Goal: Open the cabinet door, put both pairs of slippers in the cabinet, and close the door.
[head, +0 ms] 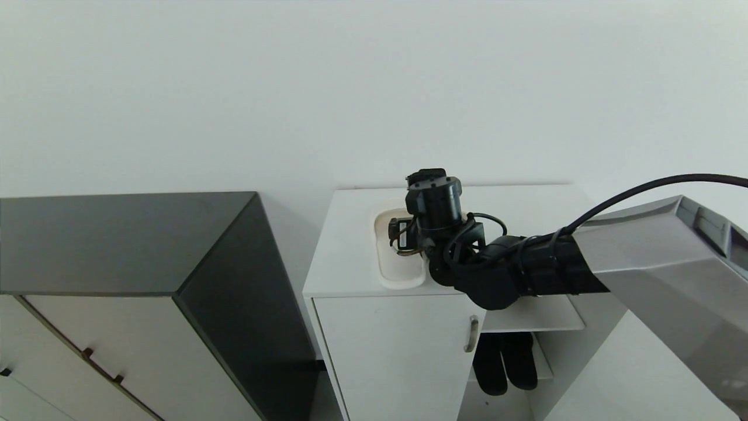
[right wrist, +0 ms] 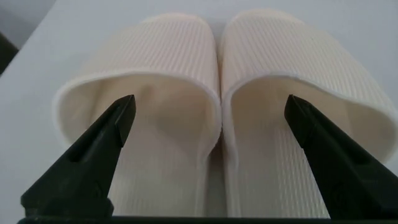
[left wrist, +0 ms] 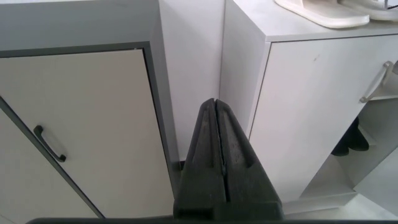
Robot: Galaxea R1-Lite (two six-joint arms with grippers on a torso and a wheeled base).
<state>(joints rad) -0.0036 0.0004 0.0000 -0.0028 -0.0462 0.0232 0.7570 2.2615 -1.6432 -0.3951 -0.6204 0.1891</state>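
Observation:
A pair of cream slippers point(head: 400, 266) lies side by side on top of the white cabinet point(head: 350, 245). My right gripper point(head: 402, 234) hovers over them, open, one fingertip over each slipper's opening. Black slippers point(head: 505, 365) stand on the lower shelf inside the cabinet, whose right door point(head: 631, 380) is swung open. The left door point(head: 397, 356) with its metal handle point(head: 471, 333) is closed. My left gripper point(left wrist: 216, 146) is shut on nothing, low in front of the gap between the two cabinets. It sees the cream slippers point(left wrist: 329, 12) and black slippers point(left wrist: 351, 140).
A grey-topped cabinet point(head: 128, 240) with pale drawers and dark handles point(left wrist: 50, 143) stands close to the left of the white one. A white wall is right behind both. An inner shelf point(head: 532, 316) sits above the black slippers.

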